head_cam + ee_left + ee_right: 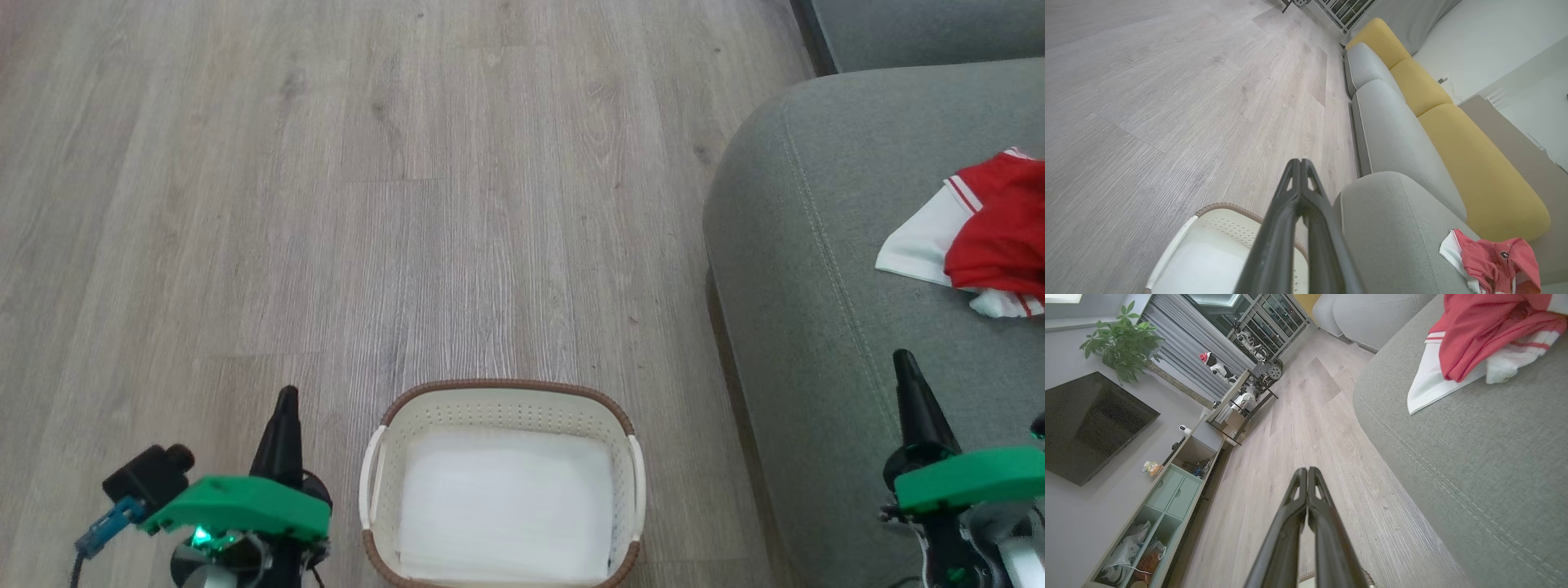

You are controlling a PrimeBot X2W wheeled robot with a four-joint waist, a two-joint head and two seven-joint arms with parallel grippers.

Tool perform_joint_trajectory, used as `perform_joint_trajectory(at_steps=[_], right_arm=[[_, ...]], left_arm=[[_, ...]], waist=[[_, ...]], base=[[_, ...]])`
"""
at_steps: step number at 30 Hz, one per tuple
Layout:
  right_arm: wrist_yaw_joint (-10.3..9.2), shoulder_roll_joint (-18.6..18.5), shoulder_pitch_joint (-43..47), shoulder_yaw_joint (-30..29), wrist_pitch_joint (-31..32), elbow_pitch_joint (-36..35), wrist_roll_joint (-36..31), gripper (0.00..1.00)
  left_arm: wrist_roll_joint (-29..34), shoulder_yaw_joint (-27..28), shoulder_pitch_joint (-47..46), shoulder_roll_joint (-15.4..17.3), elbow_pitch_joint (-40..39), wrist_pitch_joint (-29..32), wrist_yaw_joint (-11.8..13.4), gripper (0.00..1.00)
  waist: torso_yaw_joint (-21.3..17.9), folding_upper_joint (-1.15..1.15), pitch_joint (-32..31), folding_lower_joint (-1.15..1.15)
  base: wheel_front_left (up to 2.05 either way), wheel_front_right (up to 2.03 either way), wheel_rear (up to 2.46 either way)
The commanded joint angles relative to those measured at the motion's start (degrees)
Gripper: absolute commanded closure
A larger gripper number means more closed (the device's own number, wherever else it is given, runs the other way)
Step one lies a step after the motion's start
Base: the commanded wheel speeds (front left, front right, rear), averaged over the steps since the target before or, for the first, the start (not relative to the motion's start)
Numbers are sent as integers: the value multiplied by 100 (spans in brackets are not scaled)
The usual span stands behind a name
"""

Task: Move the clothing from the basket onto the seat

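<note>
**Head view.** The basket (506,385) stands on the wooden floor (326,204) at bottom centre. It is an oval white plastic shell with perforated walls, a brown rim and white side handles, and its interior shows a plain white bottom. The seat (816,286), a grey-green upholstered cushion with a rounded corner and a stitched seam, lies to the robot's right of the basket. The clothing (992,237) lies on the seat at the right edge of the view, well apart from the basket. It is a crumpled heap of thin red fabric over a flat white panel, with red-and-white striped trim at the top and bottom. The left gripper (286,400) is over the floor just left of the basket. The right gripper (902,363) is over the seat, below the clothing and apart from it.

**Left wrist view.** The left gripper's two dark fingers meet at the tips – fully closed, holding nothing. The basket rim shows beneath them. The red heap sits at lower right on the seat, and a small dark mark on it is too small to read.

**Right wrist view.** The right gripper's fingers are pressed together – closed and empty. The clothing lies at upper right on the seat, with red folds over a white panel edged in red stripes.
</note>
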Motion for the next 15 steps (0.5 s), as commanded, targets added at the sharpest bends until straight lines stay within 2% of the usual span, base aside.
perform_joint_trajectory(at_steps=[1,15], right_arm=[[0,-38,-304,-25,47,-155,160,100],[0,123,-375,-112,279,-68,859,100]], left_arm=[[-187,189,-300,88,-165,52,-47,100],[-1088,389,-340,98,-145,271,-176,100]], waist=[[2,0,-6,0],[13,0,-51,0]], base=[[0,0,0],[0,0,0]])
